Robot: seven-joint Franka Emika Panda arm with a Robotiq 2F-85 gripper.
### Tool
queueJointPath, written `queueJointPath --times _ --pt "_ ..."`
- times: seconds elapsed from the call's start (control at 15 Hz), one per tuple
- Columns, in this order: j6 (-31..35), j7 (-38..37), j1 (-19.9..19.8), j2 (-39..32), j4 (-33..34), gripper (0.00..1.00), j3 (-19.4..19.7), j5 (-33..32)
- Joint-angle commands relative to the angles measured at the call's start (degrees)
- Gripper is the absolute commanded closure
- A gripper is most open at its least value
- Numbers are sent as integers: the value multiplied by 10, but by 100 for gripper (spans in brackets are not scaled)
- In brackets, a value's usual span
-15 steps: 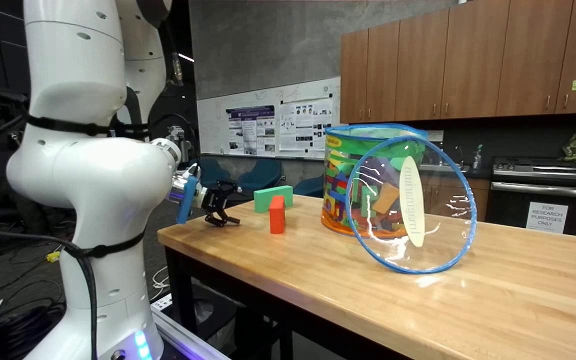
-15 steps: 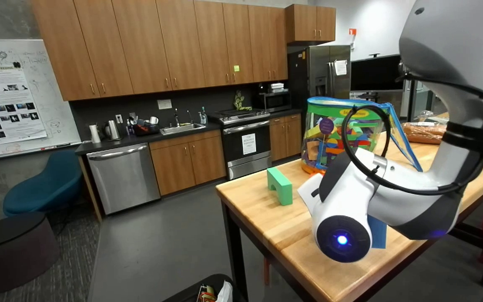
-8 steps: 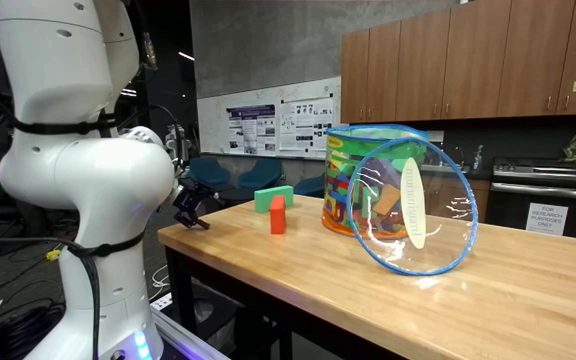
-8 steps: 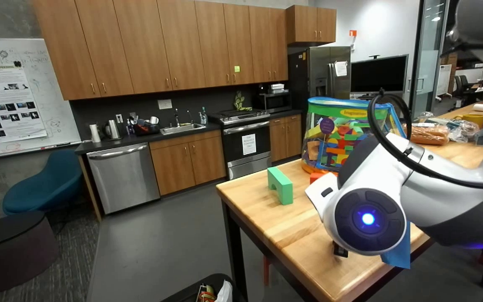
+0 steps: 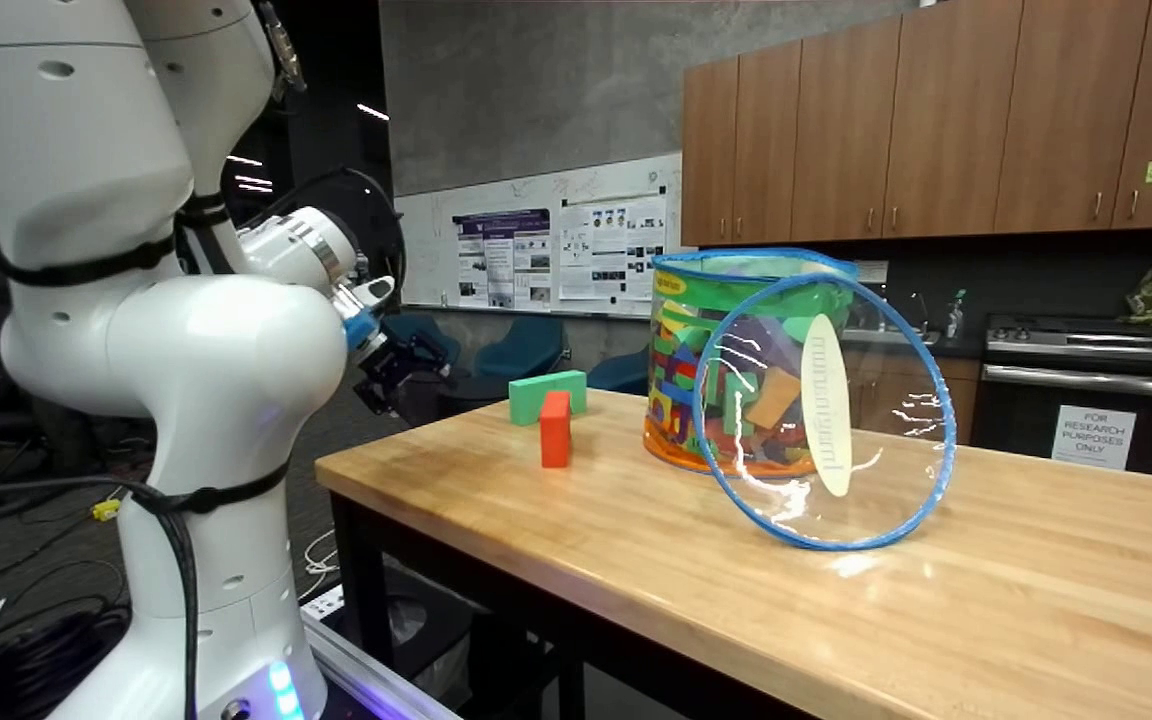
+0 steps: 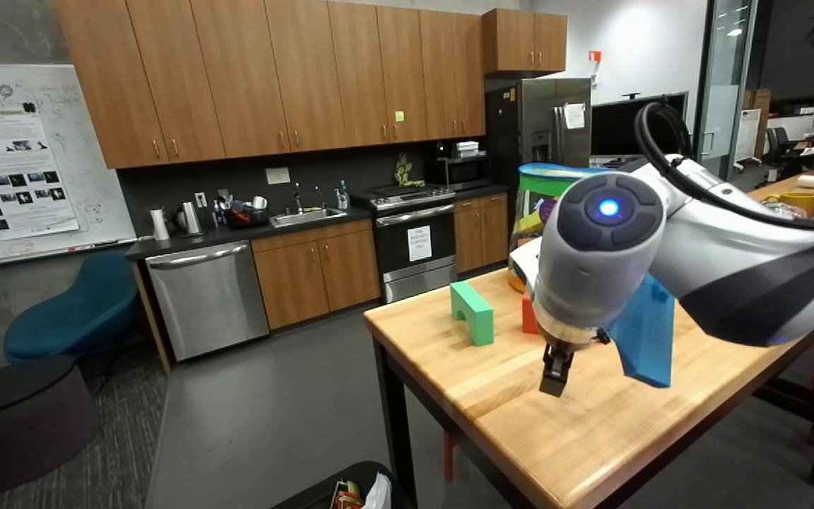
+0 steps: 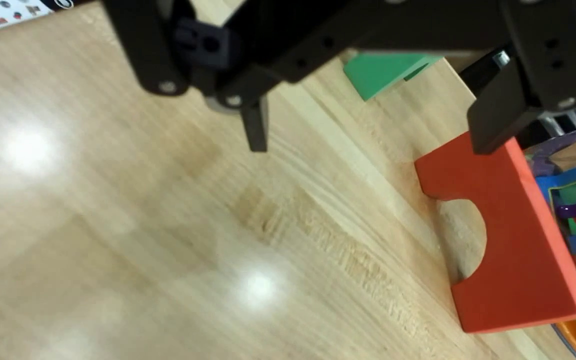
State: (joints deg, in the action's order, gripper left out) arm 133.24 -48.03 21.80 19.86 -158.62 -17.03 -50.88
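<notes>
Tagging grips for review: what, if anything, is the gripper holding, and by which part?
Nothing is held; the gripper stands open, apart from the red block.

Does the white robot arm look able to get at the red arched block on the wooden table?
Probably yes: its empty black end effector hangs open, and I see nothing standing between it and the red arched block.

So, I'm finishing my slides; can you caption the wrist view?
Open, empty end effector over a wooden tabletop, with a red arch block and a green block in view.
</notes>
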Motion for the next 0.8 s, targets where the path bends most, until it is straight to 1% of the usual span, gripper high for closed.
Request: queueJointPath --times 0.0,0.07,0.2,0.27,0.33,0.4,0.47,0.6,0.67,0.73 --pt "70 129 -32 42 -17 0 62 93" --pt "72 161 -13 27 -3 0 106 114" --pt "70 253 -9 35 -2 0 159 180" --pt "63 302 6 46 -15 0 199 210" --pt "47 348 9 53 -13 0 224 244" --pt "36 395 27 55 -9 0 263 272" --pt "24 442 23 65 -2 0 282 298" --pt "10 518 16 100 -10 0 316 326" --pt "10 575 -44 110 -11 0 269 370" --pt "-1 606 -53 122 -8 0 270 388"
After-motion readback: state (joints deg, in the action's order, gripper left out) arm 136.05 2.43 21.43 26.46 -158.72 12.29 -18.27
